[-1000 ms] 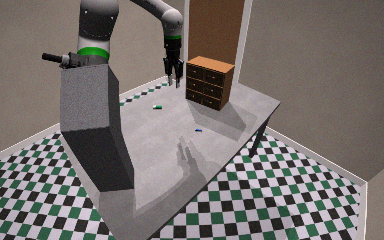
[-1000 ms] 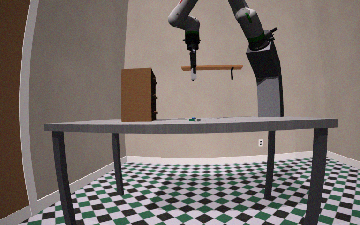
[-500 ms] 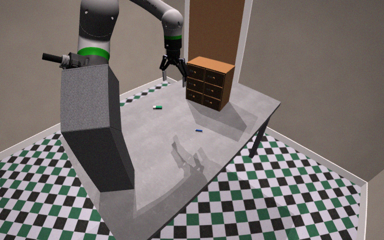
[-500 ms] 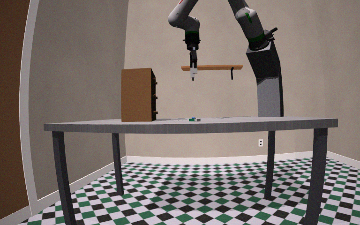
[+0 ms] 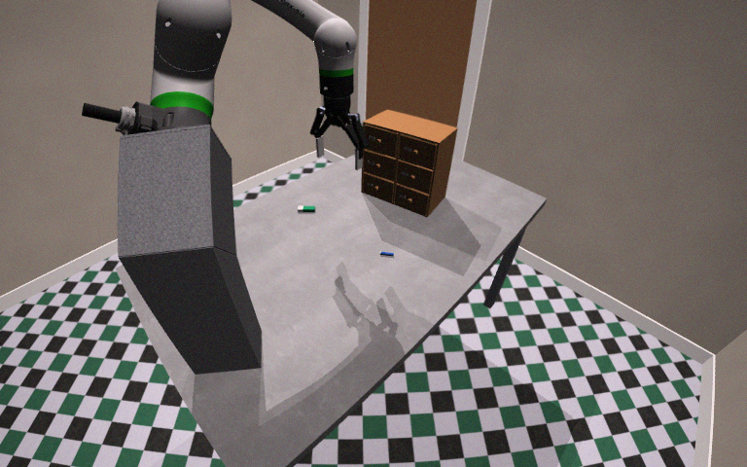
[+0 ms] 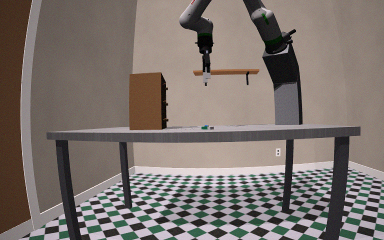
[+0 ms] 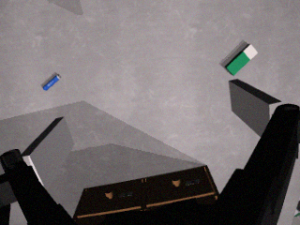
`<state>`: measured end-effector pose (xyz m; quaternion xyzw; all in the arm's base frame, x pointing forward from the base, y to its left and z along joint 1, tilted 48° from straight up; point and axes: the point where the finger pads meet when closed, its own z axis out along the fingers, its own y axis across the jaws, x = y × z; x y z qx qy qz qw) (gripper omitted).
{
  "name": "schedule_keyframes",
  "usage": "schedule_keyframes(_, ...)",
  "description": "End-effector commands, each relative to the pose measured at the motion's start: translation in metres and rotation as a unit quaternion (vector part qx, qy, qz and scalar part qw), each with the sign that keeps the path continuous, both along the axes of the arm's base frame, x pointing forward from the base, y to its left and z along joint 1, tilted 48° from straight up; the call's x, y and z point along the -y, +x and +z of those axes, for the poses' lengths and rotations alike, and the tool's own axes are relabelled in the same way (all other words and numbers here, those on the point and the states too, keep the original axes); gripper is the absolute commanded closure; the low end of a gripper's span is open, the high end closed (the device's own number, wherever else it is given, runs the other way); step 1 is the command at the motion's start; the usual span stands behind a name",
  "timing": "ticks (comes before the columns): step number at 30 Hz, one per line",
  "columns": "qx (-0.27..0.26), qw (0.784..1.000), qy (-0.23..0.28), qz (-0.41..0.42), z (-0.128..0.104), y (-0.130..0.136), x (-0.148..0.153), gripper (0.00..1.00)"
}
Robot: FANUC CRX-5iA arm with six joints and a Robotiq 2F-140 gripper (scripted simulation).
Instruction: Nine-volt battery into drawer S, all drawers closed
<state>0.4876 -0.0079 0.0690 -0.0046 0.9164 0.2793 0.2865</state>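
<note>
A green block with a white end (image 5: 305, 207), the shape of a nine-volt battery, lies flat on the grey table. It also shows in the wrist view (image 7: 238, 60) and edge-on in the exterior view (image 6: 207, 127). The small wooden chest (image 5: 409, 161) stands at the far side of the table with six drawers, all pushed in. It shows from the side in the exterior view (image 6: 147, 101) and from above in the wrist view (image 7: 146, 197). The drawer marks are too small to read. My gripper (image 5: 337, 148) (image 6: 205, 82) (image 7: 148, 113) hangs open and empty, high above the table, just in front of the chest's upper left drawers.
A small blue cylinder (image 5: 387, 253) lies on the table in front of the chest, also in the wrist view (image 7: 52, 82). The robot's grey pedestal (image 5: 176, 242) stands at the near left. A wall shelf (image 6: 226, 72) hangs behind the arm.
</note>
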Motion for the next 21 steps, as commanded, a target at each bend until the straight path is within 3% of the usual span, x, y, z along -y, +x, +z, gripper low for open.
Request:
schedule_keyframes(1, 0.0, 1.0, 0.0, 0.0, 0.0001, 0.0, 0.0003, 0.0)
schedule_keyframes(21, 0.0, 1.0, 0.0, 0.0, 0.0001, 0.0, 0.0003, 0.0)
